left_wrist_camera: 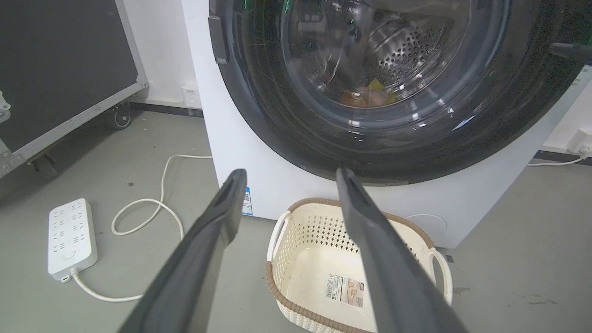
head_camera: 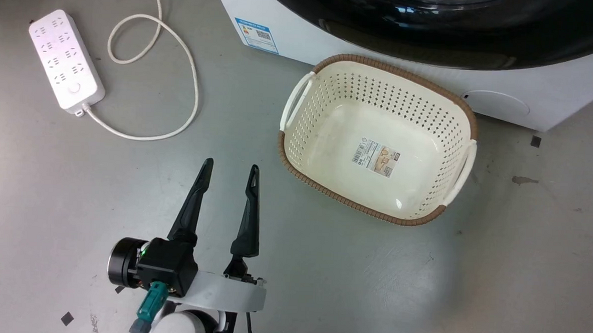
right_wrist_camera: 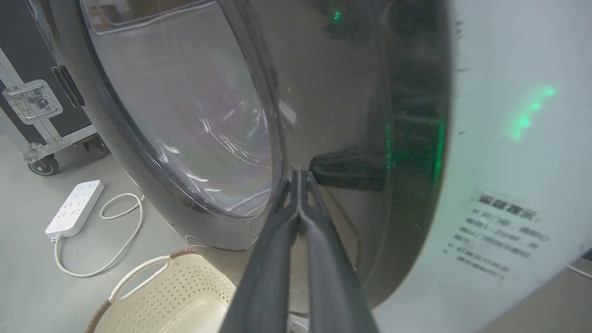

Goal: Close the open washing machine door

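- The washing machine door [left_wrist_camera: 259,115] is at 12 o'clock in the head view, cut by the top edge. In the left wrist view it lies flat against the white washing machine [left_wrist_camera: 231,157], so I judge it closed or almost closed. I cannot tell whether the latch has caught.
- The right gripper [right_wrist_camera: 299,175] is clenched on nothing, its two fingers pressed together into one stiff point. The tips touch the glossy black rim at 3 o'clock of the glass window [right_wrist_camera: 185,115]. I think this is for pushing, not for grasping.
- The left gripper [head_camera: 231,167] is released, fingers wide apart and holding nothing. It hangs over the floor [head_camera: 472,274] at 7 o'clock, well apart from the door, probably to keep out of the way.
- The empty basket [head_camera: 396,70] stands on the floor just below the door, probably put there for laundry.
- The power strip [head_camera: 66,59] and its looped cable [head_camera: 195,82] lie at 10 o'clock.
- Writing: a blue-and-white sticker [head_camera: 257,34] with a square code is on the machine's front. A barcode label [head_camera: 375,157] is inside the basket, and printed lines [right_wrist_camera: 504,236] are beside the door. All are too small or blurred to read, and I see no brand name.
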Controlling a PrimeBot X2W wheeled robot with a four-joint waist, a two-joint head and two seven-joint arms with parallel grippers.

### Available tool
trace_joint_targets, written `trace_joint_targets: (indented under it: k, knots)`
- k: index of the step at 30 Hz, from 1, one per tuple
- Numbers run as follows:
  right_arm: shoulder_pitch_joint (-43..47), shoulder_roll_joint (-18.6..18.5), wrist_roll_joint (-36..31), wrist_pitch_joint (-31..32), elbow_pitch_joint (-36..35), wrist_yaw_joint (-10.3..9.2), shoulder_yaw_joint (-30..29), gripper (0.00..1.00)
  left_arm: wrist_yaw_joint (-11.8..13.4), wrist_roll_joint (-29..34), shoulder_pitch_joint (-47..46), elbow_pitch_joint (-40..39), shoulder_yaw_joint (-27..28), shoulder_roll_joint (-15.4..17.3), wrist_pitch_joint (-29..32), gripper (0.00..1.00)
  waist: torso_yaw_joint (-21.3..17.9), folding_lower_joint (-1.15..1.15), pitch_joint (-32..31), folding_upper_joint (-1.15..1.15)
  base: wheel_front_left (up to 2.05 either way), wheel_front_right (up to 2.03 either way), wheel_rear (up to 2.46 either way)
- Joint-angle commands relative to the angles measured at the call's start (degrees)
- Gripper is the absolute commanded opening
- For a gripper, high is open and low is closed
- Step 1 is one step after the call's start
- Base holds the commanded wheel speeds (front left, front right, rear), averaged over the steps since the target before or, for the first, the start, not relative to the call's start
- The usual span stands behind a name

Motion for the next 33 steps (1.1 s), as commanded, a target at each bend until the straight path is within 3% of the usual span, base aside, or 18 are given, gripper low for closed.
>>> trace_joint_targets:
  k: [1,7,8,9,17,27,33]
  knots:
    - [-2.58,-0.85,-0.23,-0.55,1.25,-0.71,-1.79,0.0,0.17,0.15,-0.78,-0.11,0.09,0.0,-0.3,1.0,-0.35,0.0,-0.08,0.0,0.0,0.0,0.0]
    - [-1.07,1.28,0.14,-3.31,3.22,-0.71,-1.59,0.0,-0.43,0.71,-0.75,0.49,0.98,0.0,-0.3,1.0,-1.97,0.0,-3.02,0.0,0.0,0.0,0.0]
    - [-0.17,1.69,0.22,-4.09,3.3,-0.71,-1.34,0.34,-0.66,0.84,-0.62,0.66,1.19,0.0,-0.3,1.0,-2.41,0.0,-3.98,0.0,0.0,0.0,0.0]
    - [0.85,2.09,0.3,-5.0,3.29,-0.71,-1.29,0.97,-0.9,0.97,-0.43,0.82,1.43,0.0,-0.3,1.0,-2.87,0.0,-4.92,0.0,0.0,0.0,0.0]
    - [13.92,6.44,-1.06,-9.64,-0.97,-0.71,-3.27,1.0,-3.54,2.17,1.96,2.51,4.07,0.0,-0.3,1.0,-8.0,0.0,-13.88,0.0,0.0,0.0,0.0]
    - [35.28,19.04,-8.87,-10.29,-15.88,-0.71,-14.04,1.0,-5.93,2.86,6.28,5.04,7.53,0.0,-0.3,1.0,-14.32,0.0,-22.93,0.0,0.0,0.0,0.0]
    - [45.82,24.31,-13.42,-10.3,-22.83,-0.71,-15.98,1.0,-6.64,2.85,8.15,6.14,8.4,0.0,-0.3,1.0,-15.81,0.0,-25.22,0.0,0.0,0.0,0.0]
